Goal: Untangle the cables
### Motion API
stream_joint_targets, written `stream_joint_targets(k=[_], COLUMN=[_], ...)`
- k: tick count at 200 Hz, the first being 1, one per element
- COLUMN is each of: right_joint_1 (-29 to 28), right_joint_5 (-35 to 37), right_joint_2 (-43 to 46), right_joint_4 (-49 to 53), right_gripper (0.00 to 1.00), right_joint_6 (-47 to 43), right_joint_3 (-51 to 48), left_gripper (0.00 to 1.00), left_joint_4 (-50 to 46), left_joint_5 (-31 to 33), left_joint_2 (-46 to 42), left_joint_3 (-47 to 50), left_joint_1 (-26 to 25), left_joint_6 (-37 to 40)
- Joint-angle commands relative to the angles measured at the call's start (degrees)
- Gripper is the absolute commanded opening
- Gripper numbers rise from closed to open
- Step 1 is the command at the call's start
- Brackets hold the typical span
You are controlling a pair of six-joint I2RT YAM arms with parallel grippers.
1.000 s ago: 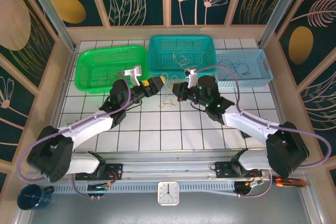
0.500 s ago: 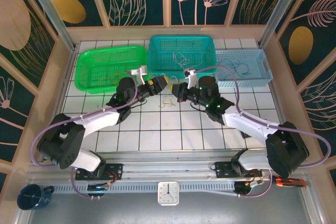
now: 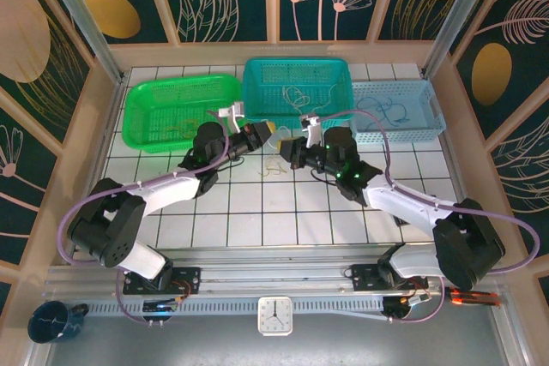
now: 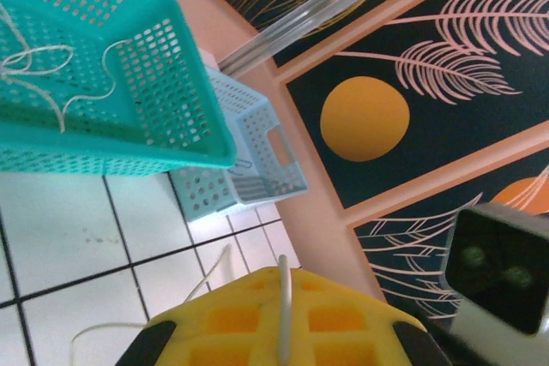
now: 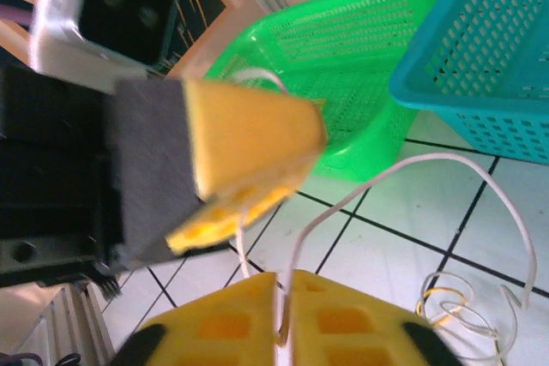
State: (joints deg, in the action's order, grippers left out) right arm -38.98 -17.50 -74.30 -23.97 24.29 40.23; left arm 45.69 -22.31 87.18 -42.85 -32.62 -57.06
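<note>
A small tangle of white and yellow-orange cables (image 3: 273, 166) lies on the tiled table between the two grippers; the right wrist view has the tangle (image 5: 455, 306) at lower right. My left gripper (image 3: 262, 135) hangs just above and left of it, shut on a white cable (image 4: 281, 297) that runs between its yellow fingers. My right gripper (image 3: 287, 150) faces it from the right, shut on a white cable (image 5: 403, 177) that loops over to the tangle. The left gripper's yellow fingers (image 5: 244, 143) hang close in front of the right gripper (image 5: 281, 285).
Three baskets line the back: green basket (image 3: 146, 105), teal basket (image 3: 334, 70) holding a white cable (image 3: 296, 96), and light blue basket (image 3: 425, 122) holding a thin cable (image 3: 390, 111). The teal basket's rim (image 4: 129, 147) is close to the left gripper. Open tiles lie toward the near edge.
The left gripper has moved back and right, toward the teal basket, and has just shut on the white cable. The right gripper has barely shifted.
</note>
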Motion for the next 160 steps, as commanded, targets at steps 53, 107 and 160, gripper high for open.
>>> stream_joint_targets(k=[53,107,160], right_joint_1=[1.89,2.02,1.99], right_joint_5=[6.88,11.83,13.64], right_joint_2=[5.76,3.80,-2.71], right_joint_4=[-2.30,-5.57,-10.44], right_gripper=[0.58,0.69,0.71], right_joint_6=[-0.90,-2.53,-3.54], right_joint_3=[-7.34,-5.77,-0.42], left_gripper=[0.00,0.00,0.00], left_joint_4=[-4.59,-5.35,-6.41], left_joint_5=[-2.04,-3.25,-3.53], left_joint_2=[-4.27,-5.41,-5.82], left_joint_3=[-9.21,-12.53,-15.50], left_joint_1=[-0.11,-0.25,-0.77], left_joint_6=[2.68,1.16,0.79])
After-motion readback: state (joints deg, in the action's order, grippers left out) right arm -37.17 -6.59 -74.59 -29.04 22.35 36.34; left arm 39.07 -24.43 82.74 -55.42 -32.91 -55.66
